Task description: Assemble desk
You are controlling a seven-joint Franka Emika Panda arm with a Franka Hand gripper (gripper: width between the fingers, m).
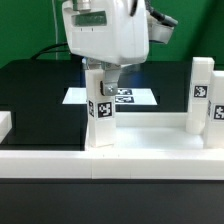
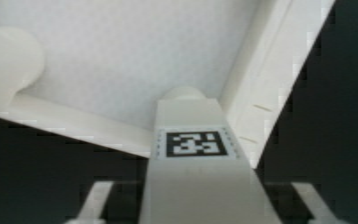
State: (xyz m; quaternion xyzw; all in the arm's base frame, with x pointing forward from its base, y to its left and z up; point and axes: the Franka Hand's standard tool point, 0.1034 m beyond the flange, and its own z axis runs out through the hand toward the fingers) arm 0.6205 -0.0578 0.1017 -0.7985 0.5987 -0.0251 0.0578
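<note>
Gripper (image 1: 104, 76) closed on an upright leg (image 1: 101, 108) over the slab's (image 1: 150, 140) near-left corner; a tilted leg could jam or topple.

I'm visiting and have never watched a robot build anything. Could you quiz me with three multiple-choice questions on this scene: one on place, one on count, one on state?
1. Where is the marker board?
A. On the table behind the desk slab
B. On top of the slab
C. In the gripper

2. How many legs stand upright?
A. One
B. Three
C. Four

3. The gripper is:
A. Wide open, empty
B. Shut on a leg
C. Out of view

A: it lies flat beyond the slab.
B: the held leg and the two legs at the right.
B: fingers flank the leg.
</note>
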